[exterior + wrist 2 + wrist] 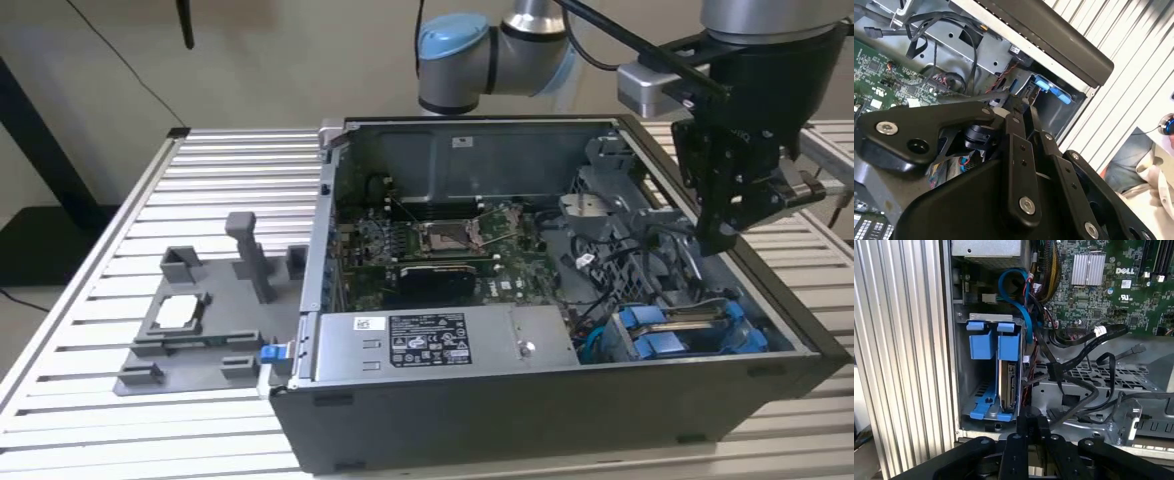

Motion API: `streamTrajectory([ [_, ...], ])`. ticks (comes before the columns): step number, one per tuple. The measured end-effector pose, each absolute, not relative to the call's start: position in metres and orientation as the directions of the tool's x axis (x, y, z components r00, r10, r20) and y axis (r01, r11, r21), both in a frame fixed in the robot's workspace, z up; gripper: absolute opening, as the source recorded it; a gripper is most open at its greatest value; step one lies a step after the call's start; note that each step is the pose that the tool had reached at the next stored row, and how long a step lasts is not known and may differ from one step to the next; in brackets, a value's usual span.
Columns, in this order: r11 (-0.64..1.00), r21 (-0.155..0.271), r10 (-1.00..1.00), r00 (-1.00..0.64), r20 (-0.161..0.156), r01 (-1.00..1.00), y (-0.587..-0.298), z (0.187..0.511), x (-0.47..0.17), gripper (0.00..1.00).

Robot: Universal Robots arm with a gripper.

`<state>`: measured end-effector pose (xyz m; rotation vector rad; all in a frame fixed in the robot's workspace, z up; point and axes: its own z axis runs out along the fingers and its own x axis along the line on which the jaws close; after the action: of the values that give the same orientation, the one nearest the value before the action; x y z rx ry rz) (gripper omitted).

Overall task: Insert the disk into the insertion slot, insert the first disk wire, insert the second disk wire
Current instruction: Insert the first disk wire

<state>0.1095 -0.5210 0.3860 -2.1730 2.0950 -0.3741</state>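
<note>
Blue-framed disk (pixel 1007 385) stands edgewise in grey slot (pixel 962 382)

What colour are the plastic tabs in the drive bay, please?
Blue tabs, best in the first wrist view.

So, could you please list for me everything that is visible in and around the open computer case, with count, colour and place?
table: one, silver, slatted, under everything.
computer case: one, black, open, on the table.
fixture: one, grey, on the table at the exterior view's left of the case.
motherboard: one, green, on the case floor.
power-supply box: one, grey, labelled, along the case's near wall.
insertion slot: one, grey metal, case corner at the exterior view's right.
disk: one, in a blue frame, on edge inside the slot.
cables: several, black, loose beside the slot.
blue cable: one, curving above the slot.
person: one, partly seen, beyond the table.
arm: one, grey with blue caps, behind the case.
gripper: one, black, shut, over the case's side at the exterior view's right.
</note>
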Motion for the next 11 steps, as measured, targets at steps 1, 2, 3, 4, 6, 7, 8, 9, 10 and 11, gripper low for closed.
streamTrajectory([
  [1,-0.048,-0.240,-0.994,0.023,0.107,-0.969,-0.5210,0.3860,0.1095,0.19],
  [2,-0.049,-0.240,-0.994,0.023,0.107,-0.969,-0.5210,0.3860,0.1095,0.19],
  [3,-0.048,-0.240,-0.994,0.023,0.107,-0.969,-0.5210,0.3860,0.1095,0.19],
  [4,-0.049,-0.240,-0.994,0.023,0.107,-0.969,-0.5210,0.3860,0.1095,0.19],
  [6,-0.048,-0.240,-0.994,0.023,0.107,-0.970,-0.5211,0.3858,0.1100,0.19],
  [7,-0.048,-0.238,-0.994,0.023,0.107,-0.970,-0.5215,0.3856,0.1106,0.19],
  [8,-0.049,-0.236,-0.994,0.024,0.107,-0.970,-0.5222,0.3852,0.1114,0.19],
  [9,-0.048,-0.234,-0.994,0.024,0.106,-0.971,-0.5233,0.3847,0.1124,0.19],
  [10,-0.048,-0.231,-0.994,0.024,0.107,-0.972,-0.5244,0.3843,0.1134,0.19],
  [11,-0.048,-0.228,-0.994,0.025,0.106,-0.972,-0.5257,0.3837,0.1145,0.19],
])
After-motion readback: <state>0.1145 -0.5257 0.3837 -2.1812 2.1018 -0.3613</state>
